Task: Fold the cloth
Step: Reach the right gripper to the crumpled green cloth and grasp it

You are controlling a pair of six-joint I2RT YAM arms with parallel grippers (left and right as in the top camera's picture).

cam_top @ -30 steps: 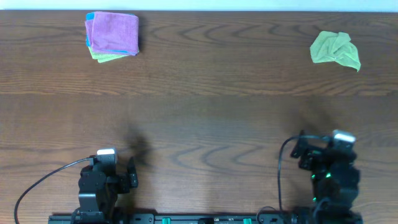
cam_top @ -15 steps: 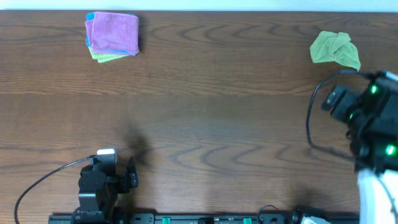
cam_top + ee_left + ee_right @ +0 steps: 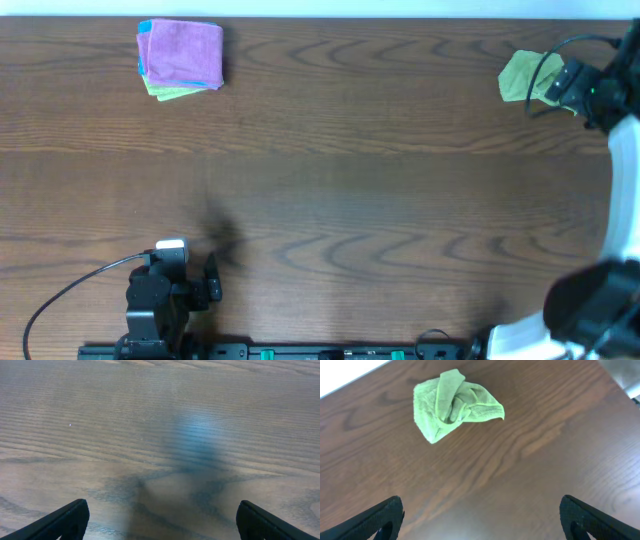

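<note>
The right jaws stand spread wide with nothing between them, their fingertips [image 3: 375,520] dark at the lower corners of the wrist view and only bare wood beneath. The left jaws are spread too, fingertips [image 3: 60,520] over bare wood near the near edge of the worktop [image 3: 350,180], where the left arm [image 3: 160,295] sits low. The right arm [image 3: 622,190] reaches to the far right corner, partly covering the green cloth [image 3: 522,75] that lies there in a crumpled heap.

In the right wrist view the green cloth [image 3: 455,405] lies ahead of the jaws, not under them, so a descent from here would likely meet wood. Its long axis runs roughly across that view, slightly slanted, with one pointed corner toward the lower left and another toward the right. A twisted ridge rises through its middle. A pinch on that ridge would probably gather several layers and lift a lump that will not open flat. The heap sits close to the far and right edges, so a dragging pull outward could slide it off. A folded stack of cloths [image 3: 180,55] rests at the far left corner
</note>
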